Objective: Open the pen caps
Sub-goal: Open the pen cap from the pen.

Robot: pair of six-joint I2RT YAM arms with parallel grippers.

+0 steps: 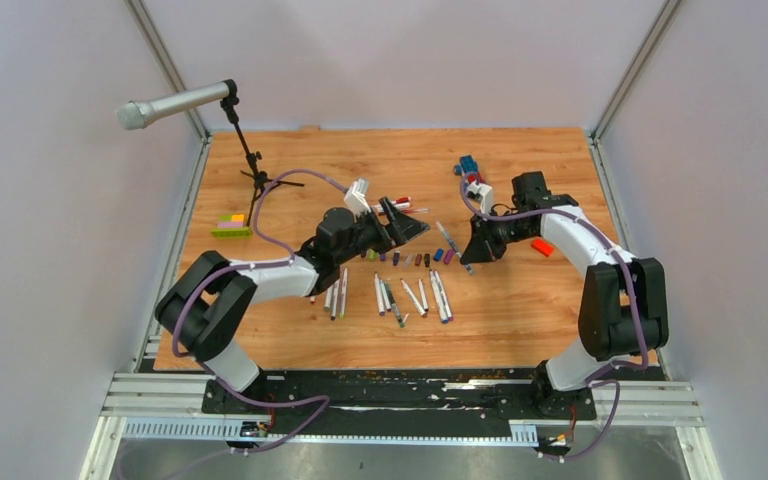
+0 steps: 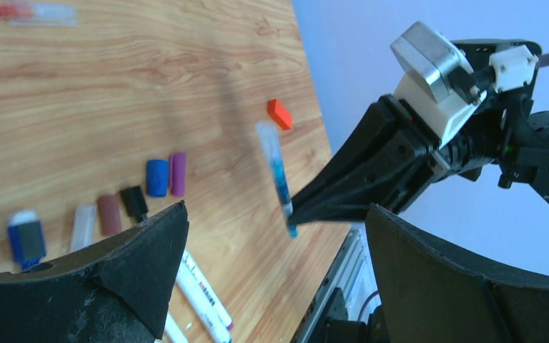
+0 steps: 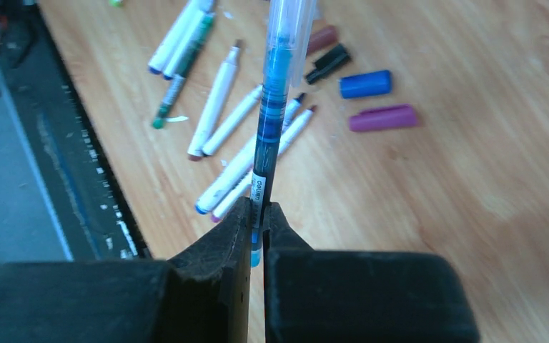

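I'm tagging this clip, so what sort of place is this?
Probably a robotics lab test cell: a wooden tabletop walled by plain white panels, a left arm and a right arm bolted at its near edge, and a microphone on a stand.

Blue pen [image 3: 271,107], right wrist view: small white label [image 3: 257,191] low on the barrel, with dark letters running lengthwise. It is too blurred to read.

White pen [image 2: 201,287], left wrist view: short dark print along the barrel, illegible.

Top view: everything is too small, so no lettering can be read.
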